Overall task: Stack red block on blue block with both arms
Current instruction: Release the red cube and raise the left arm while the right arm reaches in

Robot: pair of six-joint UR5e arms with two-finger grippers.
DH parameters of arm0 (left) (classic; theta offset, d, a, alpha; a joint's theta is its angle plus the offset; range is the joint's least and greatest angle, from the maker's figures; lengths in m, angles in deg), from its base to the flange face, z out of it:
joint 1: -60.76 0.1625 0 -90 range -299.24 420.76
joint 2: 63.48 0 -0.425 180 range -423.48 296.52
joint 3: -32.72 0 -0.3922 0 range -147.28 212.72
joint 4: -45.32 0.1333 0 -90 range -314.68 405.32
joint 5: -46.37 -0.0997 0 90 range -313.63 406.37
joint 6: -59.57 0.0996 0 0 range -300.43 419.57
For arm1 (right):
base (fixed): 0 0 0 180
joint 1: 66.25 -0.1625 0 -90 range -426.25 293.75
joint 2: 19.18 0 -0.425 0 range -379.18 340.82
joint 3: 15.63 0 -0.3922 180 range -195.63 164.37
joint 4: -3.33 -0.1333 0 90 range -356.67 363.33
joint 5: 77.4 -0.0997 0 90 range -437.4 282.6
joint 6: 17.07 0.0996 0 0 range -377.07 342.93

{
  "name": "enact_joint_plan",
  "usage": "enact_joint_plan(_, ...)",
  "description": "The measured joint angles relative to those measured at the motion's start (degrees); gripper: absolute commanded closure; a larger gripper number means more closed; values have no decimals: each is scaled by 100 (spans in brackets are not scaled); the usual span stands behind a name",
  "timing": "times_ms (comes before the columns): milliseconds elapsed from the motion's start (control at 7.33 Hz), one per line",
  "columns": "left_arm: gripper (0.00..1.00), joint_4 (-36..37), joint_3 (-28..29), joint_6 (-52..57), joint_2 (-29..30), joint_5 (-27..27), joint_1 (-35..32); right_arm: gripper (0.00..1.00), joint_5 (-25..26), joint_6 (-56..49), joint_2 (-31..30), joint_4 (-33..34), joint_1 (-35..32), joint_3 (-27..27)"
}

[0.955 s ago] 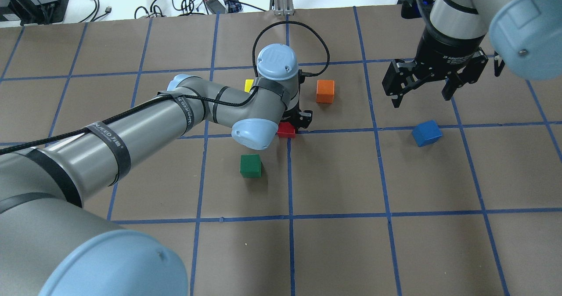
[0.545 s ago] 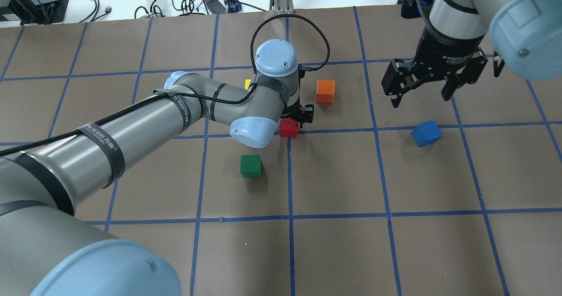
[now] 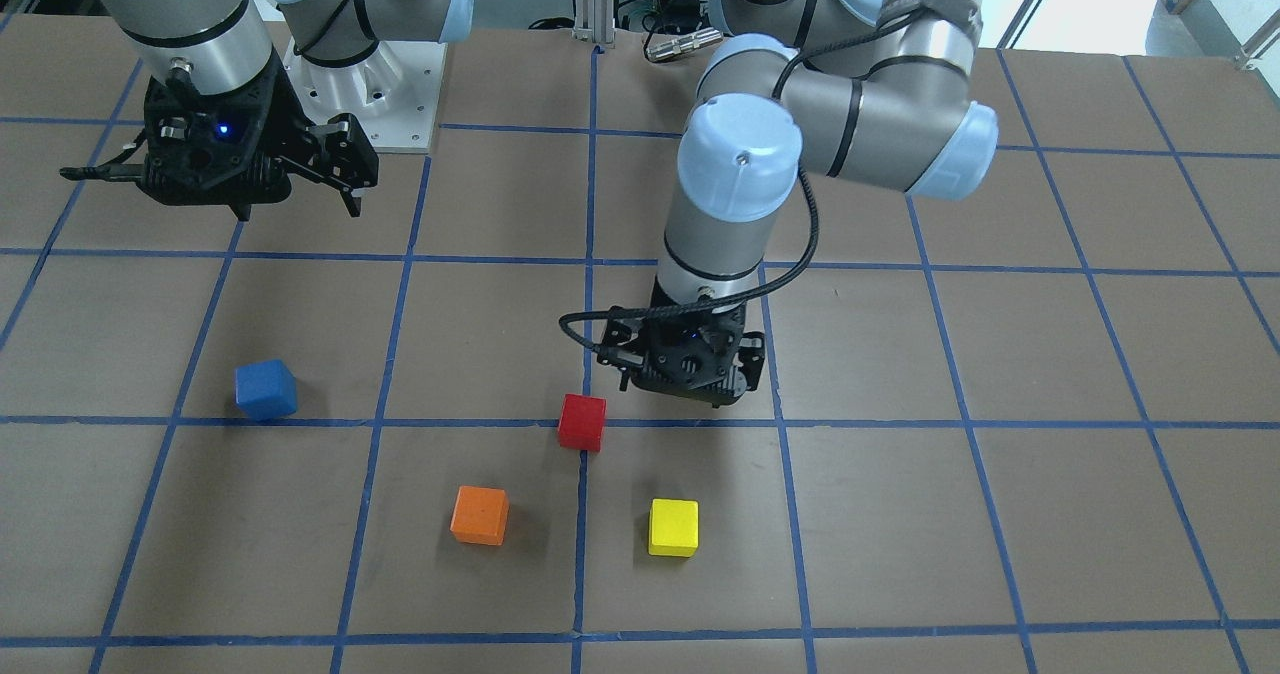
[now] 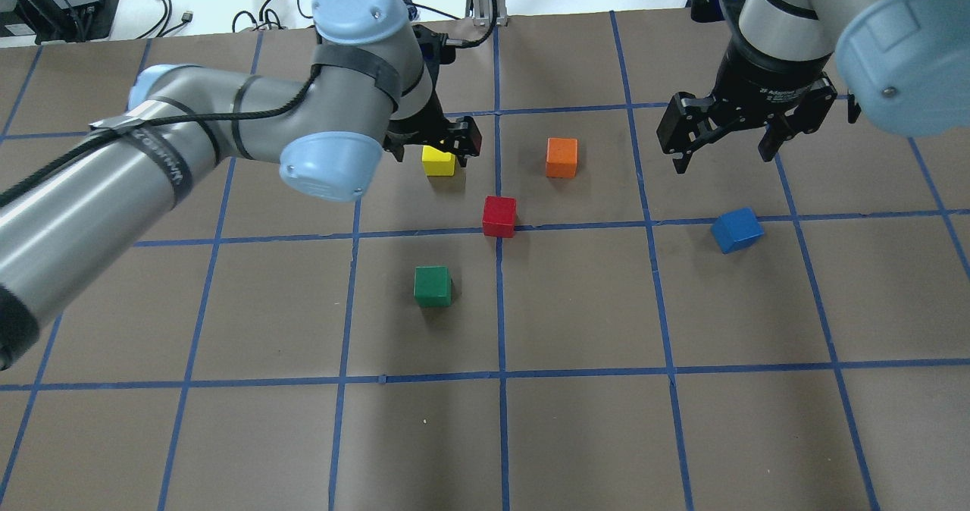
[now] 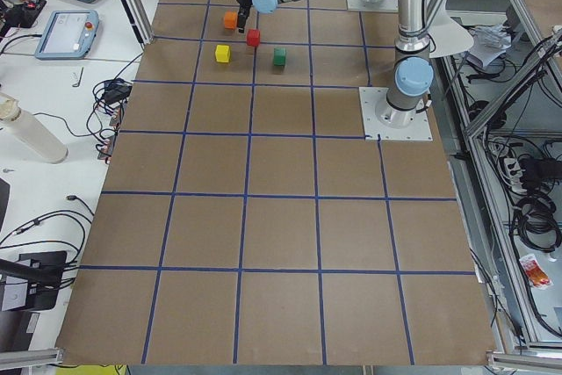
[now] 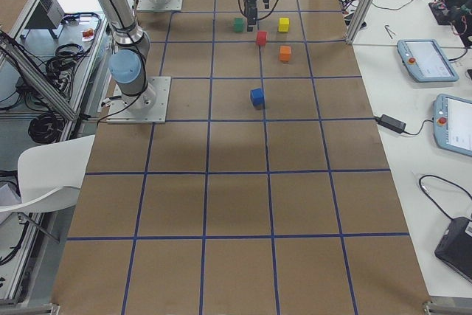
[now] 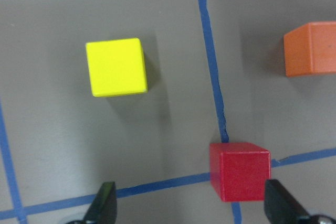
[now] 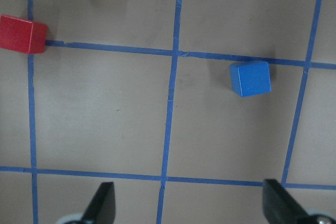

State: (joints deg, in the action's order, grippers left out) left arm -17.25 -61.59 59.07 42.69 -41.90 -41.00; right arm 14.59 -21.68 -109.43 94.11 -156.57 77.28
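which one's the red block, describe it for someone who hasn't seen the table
On the brown table taped into blue squares, find the four cubes clustered in front of the robot. The red block sits on a crossing of tape lines, between the green cube nearer the robot and the yellow cube and orange cube farther off. It is the only red cube.
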Motion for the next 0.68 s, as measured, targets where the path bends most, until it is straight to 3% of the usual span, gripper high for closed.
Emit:
enact_joint_plan(409, 0, -1739, -17, 1109, -1355, -70, 720, 0, -128, 188, 42, 340, -35, 131)
enact_joint_plan(682, 0, -2168, -24, 1175, -1726, -59, 1075, 0, -537, 398, 172, 1017, -134, 283)
